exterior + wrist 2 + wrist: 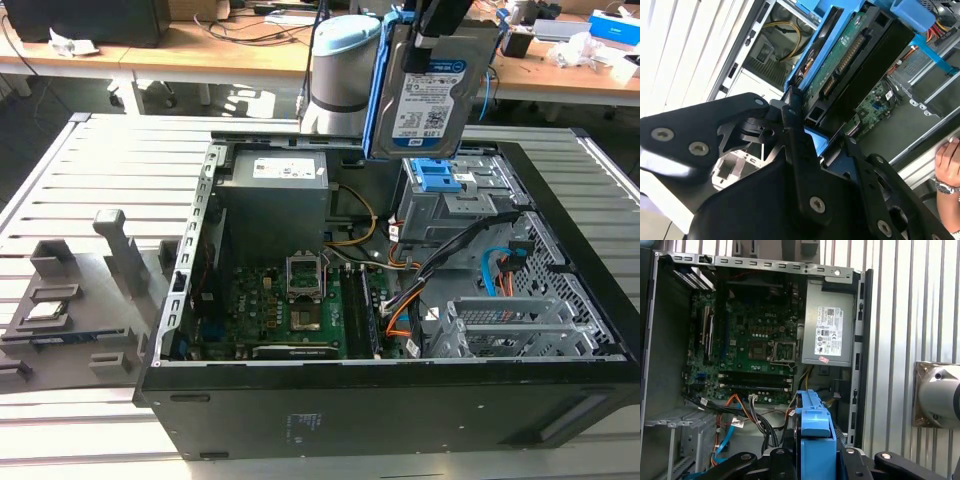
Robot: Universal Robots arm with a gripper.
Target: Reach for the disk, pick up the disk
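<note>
The disk [430,95], a silver-grey hard drive with a white-and-blue label and blue rails, hangs upright in the air above the back of the open computer case [400,400]. My gripper [440,15] is shut on its upper end. In the second wrist view the black fingers [795,135] clamp the disk [860,55] by its flat faces. In the first wrist view the disk's blue rail [814,432] sits between the two black finger arms of the gripper [815,462], high over the motherboard.
Below the disk lie the drive bay with blue latches [440,180], the grey power supply [275,195], the motherboard [290,310] and loose cables [440,265]. A grey fixture with a small chip [45,310] stands at the exterior view's left. A person's hand [947,165] rests by the case.
</note>
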